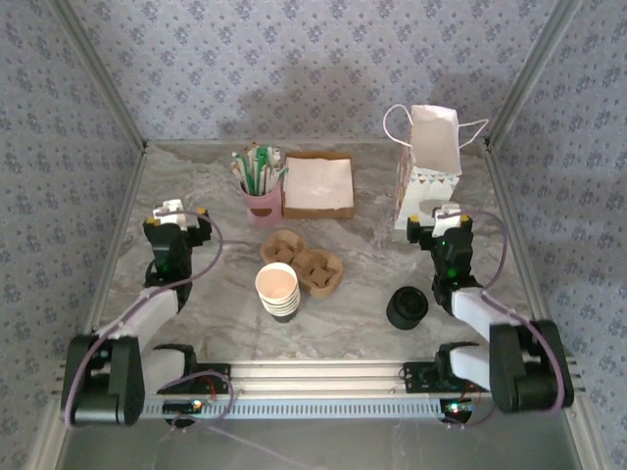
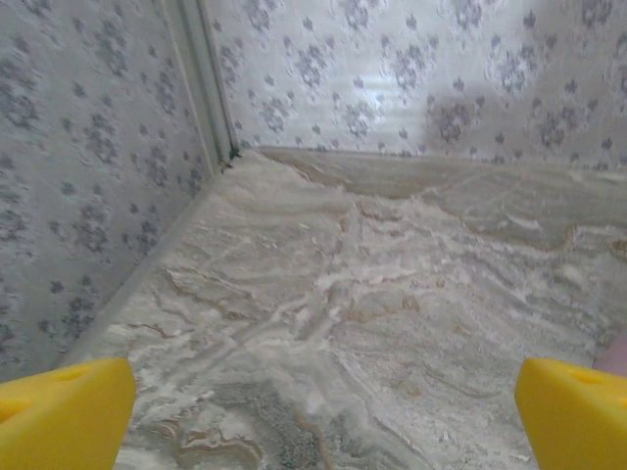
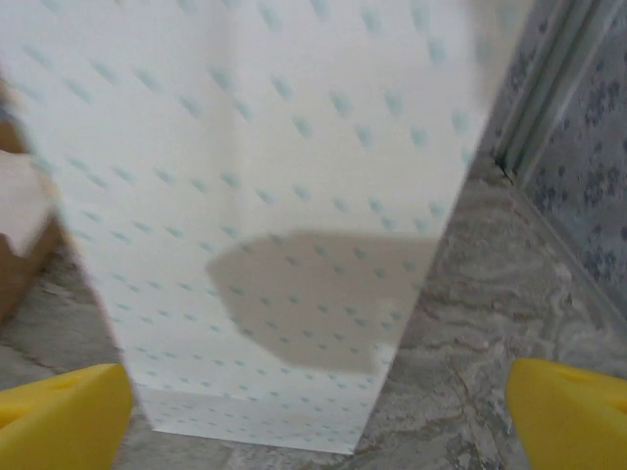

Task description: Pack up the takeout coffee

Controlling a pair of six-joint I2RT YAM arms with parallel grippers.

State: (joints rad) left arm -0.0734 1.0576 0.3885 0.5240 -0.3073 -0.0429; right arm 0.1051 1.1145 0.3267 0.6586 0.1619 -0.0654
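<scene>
Jaws wide apart, empty, on left gripper (image 1: 176, 209) and right gripper (image 1: 447, 211), white paper bag (image 1: 431, 157) just ahead of the right, black lid pile (image 1: 408, 309) front-left of it, paper cup stack (image 1: 277, 291) front-right of the left.

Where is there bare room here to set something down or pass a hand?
The marble table is bare in its back-left corner, between the left hand and the pink stirrer cup, and in the strip between the brown cardboard cup carrier and the white paper bag. Crowded: carrier, stacked cream paper cups and pink cup cluster together.
</scene>
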